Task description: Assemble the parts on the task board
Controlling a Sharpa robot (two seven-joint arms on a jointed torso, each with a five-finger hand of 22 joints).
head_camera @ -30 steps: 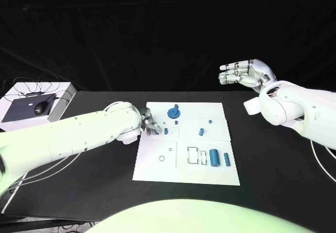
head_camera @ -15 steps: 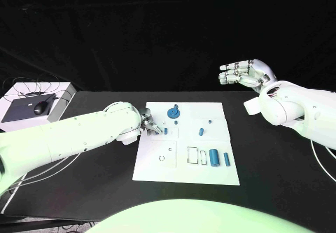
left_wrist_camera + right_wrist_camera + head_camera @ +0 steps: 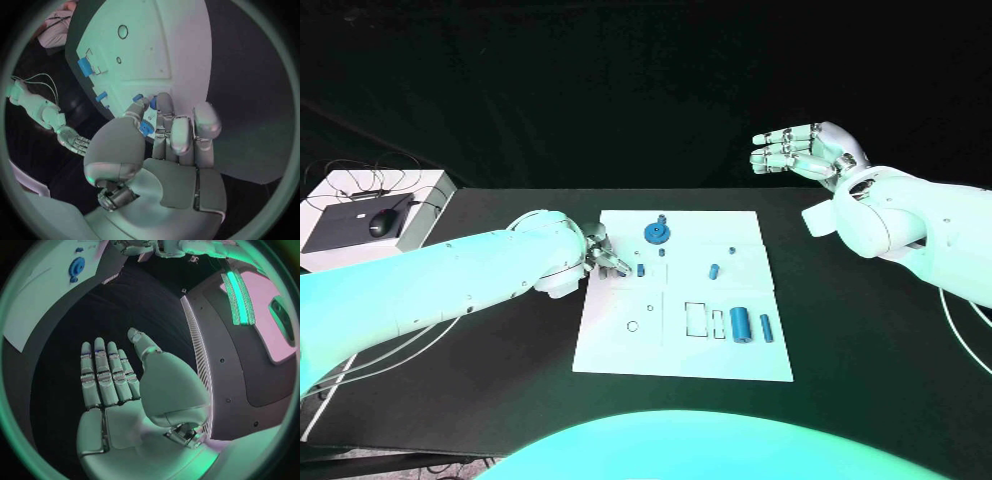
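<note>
Head view: the white task board [image 3: 682,340] lies mid-table, carrying a blue gear [image 3: 656,234], a fat cylinder [image 3: 740,325] and small pegs. Left hand [image 3: 603,256] pinches a small blue part [image 3: 146,128] at the board's left edge, barely shifted since earlier. Right hand [image 3: 798,150] stays raised, fingers apart, holding nothing.

The room is dark, and a blue-green light falls on the white arms. The task board [image 3: 682,300] is the brightest thing and looks a little pink in the wrist views. A bright green strip glows near one o'clock in the right wrist view. Both wrist views are round, and straight edges bend near the rim. Close fingers look soft and blurry.
</note>
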